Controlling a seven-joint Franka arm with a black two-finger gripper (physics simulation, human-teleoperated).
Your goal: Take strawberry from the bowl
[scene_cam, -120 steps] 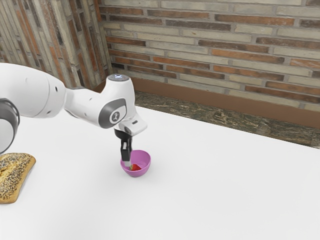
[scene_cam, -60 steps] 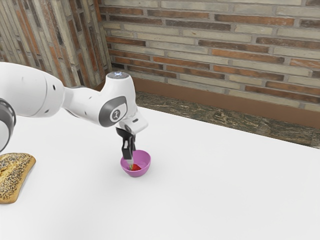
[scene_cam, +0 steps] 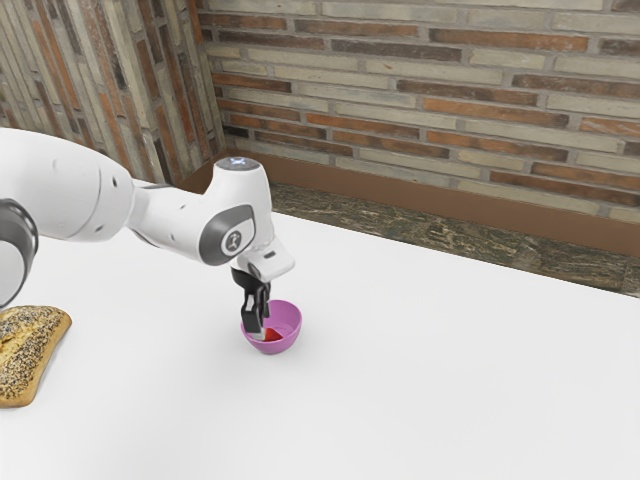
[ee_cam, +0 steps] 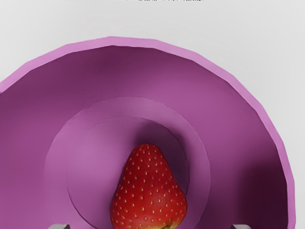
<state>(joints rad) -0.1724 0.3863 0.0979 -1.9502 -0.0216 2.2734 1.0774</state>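
- A seed-crusted loaf of bread (scene_cam: 32, 350), golden brown, lies at eight o'clock in the exterior view, cut off by the frame's edge.
- The white counter (scene_cam: 420, 380) stretches beneath it, spanning four to eight o'clock.
- A brick wall (scene_cam: 450, 90) in gray, cream and rust rises from twelve to two o'clock; a matching side wall (scene_cam: 85, 80) stands at ten.
- A plain brown baseboard (scene_cam: 400, 195) borders dark, streaked flooring (scene_cam: 430, 232) toward three o'clock, beyond the counter.
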